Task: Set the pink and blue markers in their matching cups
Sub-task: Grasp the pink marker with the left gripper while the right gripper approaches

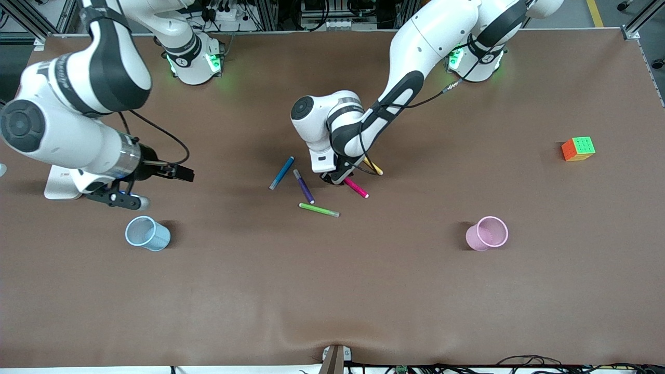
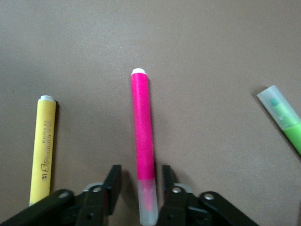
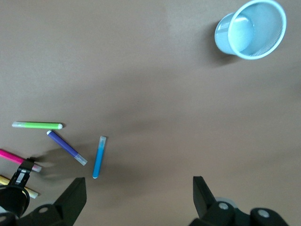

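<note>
Mid-table cluster: pink marker (image 2: 142, 141) flat on the table (image 1: 332, 291), yellow pen (image 2: 43, 150) just beside it, purple pen (image 1: 304, 186), green pen (image 1: 319, 210) and blue marker (image 1: 281, 173) near; colour cube (image 1: 578, 148) toward the left arm's end. Pale blue cup (image 1: 148, 233) and pale pink cup (image 1: 487, 233) upright nearer the front edge, well apart, nothing visible inside either. Left gripper (image 2: 139, 186) down at the pink marker's pale cap end, jaws narrow either side, contact unclear; right gripper (image 3: 140, 193) over bare table near the blue cup, moving, jaws wide.
</note>
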Available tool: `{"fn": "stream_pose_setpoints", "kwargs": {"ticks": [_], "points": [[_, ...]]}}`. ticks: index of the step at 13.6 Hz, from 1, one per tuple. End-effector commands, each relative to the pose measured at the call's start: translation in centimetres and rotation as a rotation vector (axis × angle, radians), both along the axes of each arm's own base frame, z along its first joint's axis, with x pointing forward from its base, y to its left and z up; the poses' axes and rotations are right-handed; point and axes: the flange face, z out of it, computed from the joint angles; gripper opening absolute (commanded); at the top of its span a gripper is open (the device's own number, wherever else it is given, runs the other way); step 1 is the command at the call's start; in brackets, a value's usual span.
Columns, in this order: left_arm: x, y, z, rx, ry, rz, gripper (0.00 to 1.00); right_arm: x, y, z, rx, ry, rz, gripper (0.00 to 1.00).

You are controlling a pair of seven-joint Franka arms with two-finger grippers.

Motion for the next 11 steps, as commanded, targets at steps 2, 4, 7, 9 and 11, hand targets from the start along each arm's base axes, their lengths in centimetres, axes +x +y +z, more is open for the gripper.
{"fn": "stream_pose_setpoints", "kwargs": {"ticks": [2, 4, 7, 9, 11], "points": [[0.2, -0.5, -0.3, -0.008, -0.033, 0.008, 0.0, -0.2, 2.4, -1.6, -0.007, 0.014, -0.053, 1.0], [1.5, 0.2, 1.7, -0.012, -0.053, 0.016, 0.0, -0.2, 2.9, -1.9, -0.011, 0.013, -0.065, 1.0], [5.3, 2.4, 10.2, -0.06, -0.069, 0.014, 0.0, -0.2, 4.2, -3.6, -0.026, 0.04, -0.085, 1.0], [7.3, 4.3, 14.8, -0.095, -0.068, 0.015, 0.0, -0.4, 5.4, -4.8, -0.038, 0.043, -0.128, 1.0], [9.1, 6.7, 19.3, -0.151, -0.019, 0.019, 0.0, -1.3, 7.5, -6.9, -0.044, 0.019, -0.153, 1.0]]}}
